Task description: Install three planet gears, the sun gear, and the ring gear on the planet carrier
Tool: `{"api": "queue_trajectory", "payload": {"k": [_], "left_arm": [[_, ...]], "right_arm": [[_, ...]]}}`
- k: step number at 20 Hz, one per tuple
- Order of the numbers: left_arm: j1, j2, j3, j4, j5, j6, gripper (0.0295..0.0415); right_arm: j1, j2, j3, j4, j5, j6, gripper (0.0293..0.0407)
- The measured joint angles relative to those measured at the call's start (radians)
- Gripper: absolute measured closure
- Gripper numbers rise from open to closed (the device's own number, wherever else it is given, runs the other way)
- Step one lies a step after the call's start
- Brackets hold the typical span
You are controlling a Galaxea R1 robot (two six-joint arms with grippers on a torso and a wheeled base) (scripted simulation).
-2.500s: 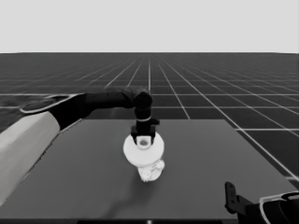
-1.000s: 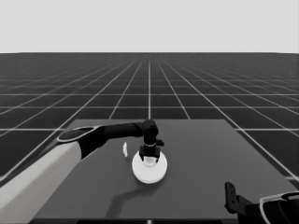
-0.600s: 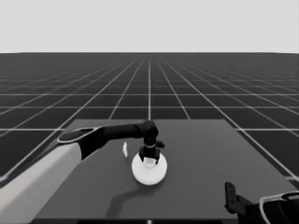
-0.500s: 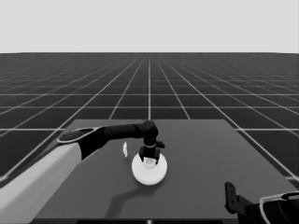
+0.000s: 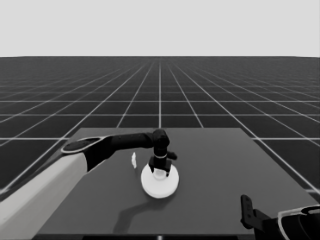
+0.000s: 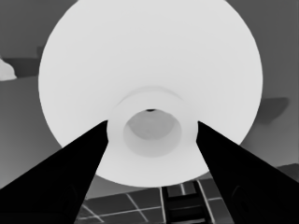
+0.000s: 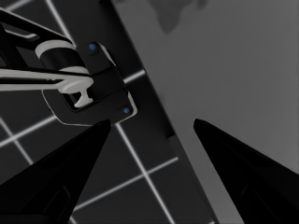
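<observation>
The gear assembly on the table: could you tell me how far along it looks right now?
Nearly finished, it seems. The larger round part lies mid-table with no gears in view, so they are probably hidden beneath it. The left gripper stands over its centre; in the left wrist view its fingers flank the raised hub, though contact is unclear. A thin white piece lies beside it. The right gripper waits at the near right corner. Left: release and withdraw.

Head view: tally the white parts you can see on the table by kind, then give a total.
Larger round part, under the left gripper: 1
Thin white piece, apart beside it: 1
Small toothed gears: 0 visible
Smaller round part: 0 visible
Total visible: 2
</observation>
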Motion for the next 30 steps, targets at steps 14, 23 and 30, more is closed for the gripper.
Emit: {"api": "queue_trajectory", "payload": {"k": [14, 23, 30], "left_arm": [[0.000, 0.000, 0.000, 0.000, 0.000, 0.122, 0.0362], [0.000, 0.000, 0.000, 0.000, 0.000, 0.201, 0.0362], [-0.001, 0.000, 0.000, 0.000, 0.000, 0.230, 0.0326]], "right_arm": [[0.000, 0.000, 0.000, 0.000, 0.000, 0.000, 0.0315], [0.000, 0.000, 0.000, 0.000, 0.000, 0.000, 0.0315], [0.000, 0.000, 0.000, 0.000, 0.000, 0.000, 0.0315]]}}
